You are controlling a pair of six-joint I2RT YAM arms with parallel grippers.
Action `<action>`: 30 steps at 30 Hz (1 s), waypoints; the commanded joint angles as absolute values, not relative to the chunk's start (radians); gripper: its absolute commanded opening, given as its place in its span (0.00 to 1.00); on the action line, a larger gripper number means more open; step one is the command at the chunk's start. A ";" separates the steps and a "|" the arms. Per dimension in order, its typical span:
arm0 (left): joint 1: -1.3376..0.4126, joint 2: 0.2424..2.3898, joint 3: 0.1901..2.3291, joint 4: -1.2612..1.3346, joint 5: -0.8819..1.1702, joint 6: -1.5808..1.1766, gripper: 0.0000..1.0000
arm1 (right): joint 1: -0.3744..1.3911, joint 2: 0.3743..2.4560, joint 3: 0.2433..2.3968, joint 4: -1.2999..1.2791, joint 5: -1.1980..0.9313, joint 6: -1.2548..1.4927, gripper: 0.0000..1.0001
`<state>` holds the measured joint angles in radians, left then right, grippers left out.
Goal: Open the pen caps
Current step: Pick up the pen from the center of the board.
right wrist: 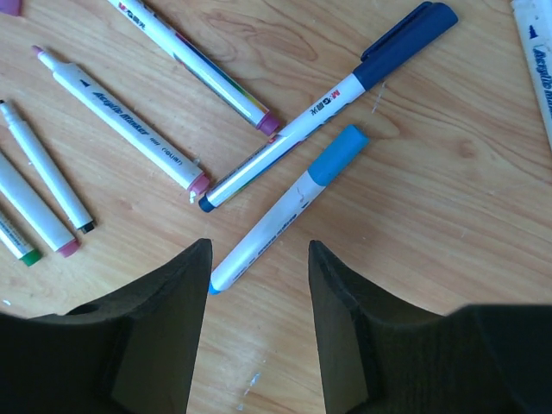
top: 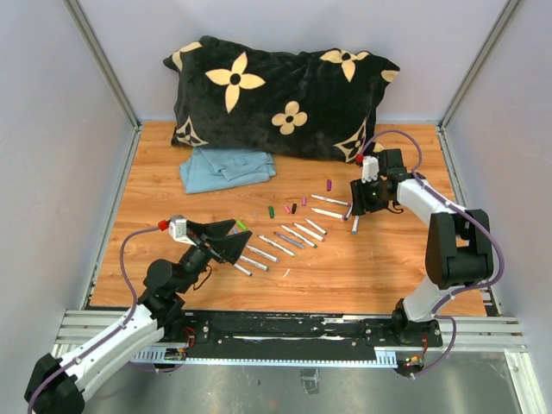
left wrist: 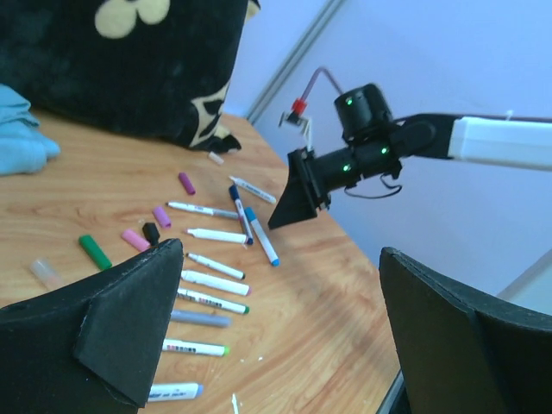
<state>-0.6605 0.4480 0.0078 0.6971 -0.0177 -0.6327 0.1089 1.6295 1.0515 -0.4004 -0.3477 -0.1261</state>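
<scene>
Left tool [left wrist: 280,252]: jaws wide, empty, over row of uncapped white plastic marker pens [left wrist: 213,301] | loose little plastic pen caps [left wrist: 135,240], green, pink, black, purple: mid wooden counter [top: 362,267] | right tool [right wrist: 259,250]: half apart, empty, above white pen with light-blue cylindrical cap [right wrist: 338,155] | advice: clamp barrel, pull cap straight along pen | readable: "Acrylic Marker".
</scene>
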 commanded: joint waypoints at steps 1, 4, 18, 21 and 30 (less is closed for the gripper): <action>-0.655 0.352 -0.040 0.611 -0.088 -0.628 0.99 | 0.144 1.689 1.102 -0.439 -0.259 -0.083 0.49; -0.655 0.336 -0.042 0.604 -0.092 -0.626 0.99 | 0.153 1.732 1.119 -0.453 -0.247 -0.086 0.47; -0.655 0.394 -0.028 0.630 -0.060 -0.643 0.99 | 0.155 1.787 1.146 -0.516 -0.185 -0.105 0.31; -0.655 0.385 -0.021 0.609 -0.061 -0.640 0.99 | 0.153 1.778 1.139 -0.528 -0.171 -0.110 0.30; -0.655 0.347 -0.011 0.571 -0.051 -0.643 0.99 | 0.095 1.742 1.116 -0.573 -0.195 -0.178 0.18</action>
<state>-0.6601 0.3656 0.0078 0.5762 -0.0654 -0.6369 0.1349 1.7763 1.1225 -0.5140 -0.1936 -0.1215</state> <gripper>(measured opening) 0.993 0.194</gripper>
